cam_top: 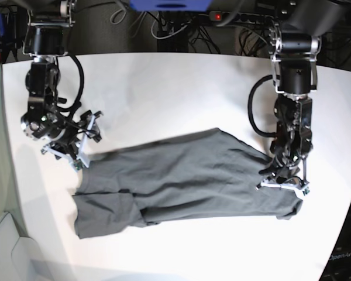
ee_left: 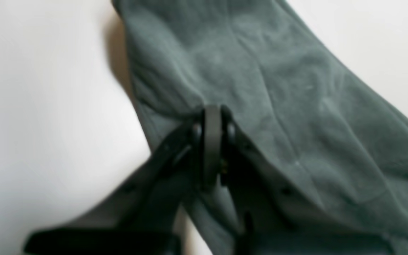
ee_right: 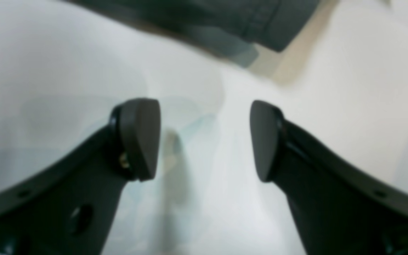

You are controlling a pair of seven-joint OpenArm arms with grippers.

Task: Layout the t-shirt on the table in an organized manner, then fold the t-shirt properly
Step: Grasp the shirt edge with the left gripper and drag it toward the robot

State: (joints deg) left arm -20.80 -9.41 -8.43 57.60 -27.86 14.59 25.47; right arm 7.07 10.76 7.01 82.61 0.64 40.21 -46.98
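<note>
**Pinching one end of the shirt while the other arm waits**

Looking down from the base view, we see the t-shirt (cam_top: 181, 178) lying stretched out sideways across the table (cam_top: 164, 82), mostly flat, with one end bunched and folded over on itself. We use the shirt as our landmark.

At the flatter end of the shirt, our left gripper (cam_top: 281, 175) sits on the fabric edge. In its wrist view the left gripper's (ee_left: 213, 141) jaws are pressed together, pinching a fold of the t-shirt (ee_left: 278, 88), and the cloth puckers toward the pinch.

At the bunched end of the shirt, our right gripper (cam_top: 76, 143) hangs just beside the cloth. In its own view the right gripper's (ee_right: 205, 140) jaws are spread wide with only bare table (ee_right: 349, 88) between them; the t-shirt (ee_right: 260, 21) lies beyond the fingertips.

We judge the layout step unfinished. If the left arm pulls alone, the whole shirt may drag across the table rather than flatten. The pinch may also hold only one layer, letting the lower layer slip and wrinkle.
</note>
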